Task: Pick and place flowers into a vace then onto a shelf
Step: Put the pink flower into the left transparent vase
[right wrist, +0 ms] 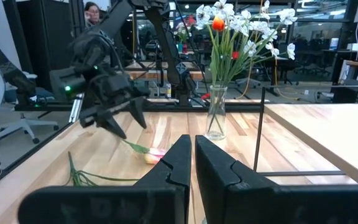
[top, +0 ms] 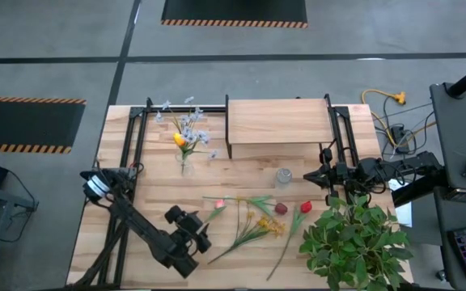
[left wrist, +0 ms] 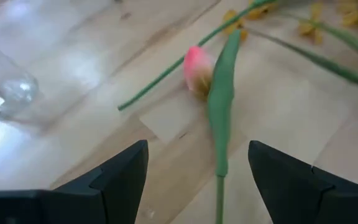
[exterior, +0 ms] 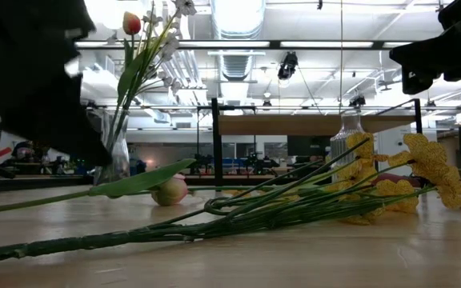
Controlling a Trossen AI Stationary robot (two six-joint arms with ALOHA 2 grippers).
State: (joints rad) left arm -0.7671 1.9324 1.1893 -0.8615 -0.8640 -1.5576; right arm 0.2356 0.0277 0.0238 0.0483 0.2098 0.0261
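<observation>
Left tool (top: pixel 201 240): fingers spread wide, holding nothing, poised above the tabletop (top: pixel 136 202) just short of the pink tulip (top: pixel 218 204); in its wrist view the pink head (left wrist: pixel 196 70) lies ahead between the two dark fingers (left wrist: pixel 124 177), its stem and long leaf running back toward the tool. Right tool (top: pixel 307 176): fingers pressed together, empty, hovering beside the front corner of the shelf (top: pixel 277 121), with an empty clear glass vase (top: pixel 283 177) just in front of it. Flowers still lying flat on the tabletop between the two tools: the pink tulip, a yellow blossom sprig (top: pixel 267 225), a dark red tulip (top: pixel 281 208) and a red tulip (top: pixel 305 207), stems crossing. A second glass vase (top: pixel 185 166), beyond the left tool and near the shelf's other end, stands upright and already holds pale blue-white sprigs (top: pixel 191 123) and a yellow-orange tulip (top: pixel 180 140). A bushy green leafy plant (top: pixel 353 241) sits beside the right tool, at the tabletop's corner.
</observation>
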